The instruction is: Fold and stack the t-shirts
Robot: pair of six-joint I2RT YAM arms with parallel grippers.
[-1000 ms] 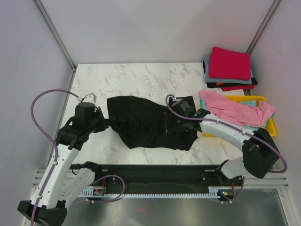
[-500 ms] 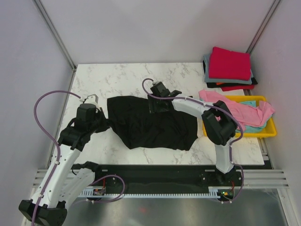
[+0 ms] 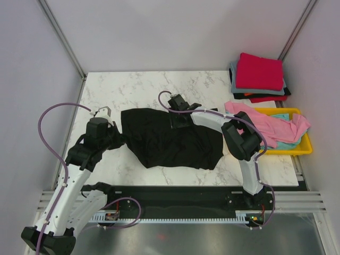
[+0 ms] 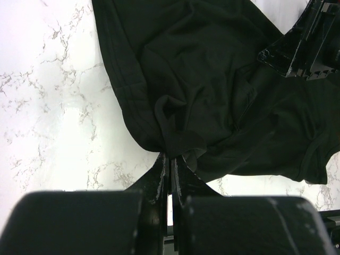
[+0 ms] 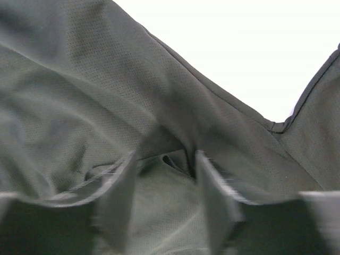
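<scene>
Since a second ago the right arm has swung away from the lower right of the top view and now reaches across to the middle. The right tool [image 3: 179, 121] sits low on the upper edge of the black cotton t-shirt [image 3: 170, 141]. That shirt lies spread out and rumpled in the middle of the white marble worktop [image 3: 143, 85], much as it did before. The left tool [image 3: 118, 139] has stayed at the shirt's left edge. In the left wrist view its two fingers are pressed tight together, with a small bunch of black cloth pinched at their tips. In the right wrist view the right tool's fingers [image 5: 116, 199] stand part way apart, neither wide nor closed. A little raised fold of black cloth sits between them, and it does not look squeezed. At the middle right of the top view a pink t-shirt [image 3: 260, 125] hangs loosely across a yellow plastic tray [image 3: 289, 152], and a teal t-shirt [image 3: 289, 143] peeks out from under it. In the upper right corner there is a neat pile of folded shirts, with a red t-shirt [image 3: 259, 71] on top and a grey t-shirt [image 3: 232, 71] showing at the pile's left edge below it.
</scene>
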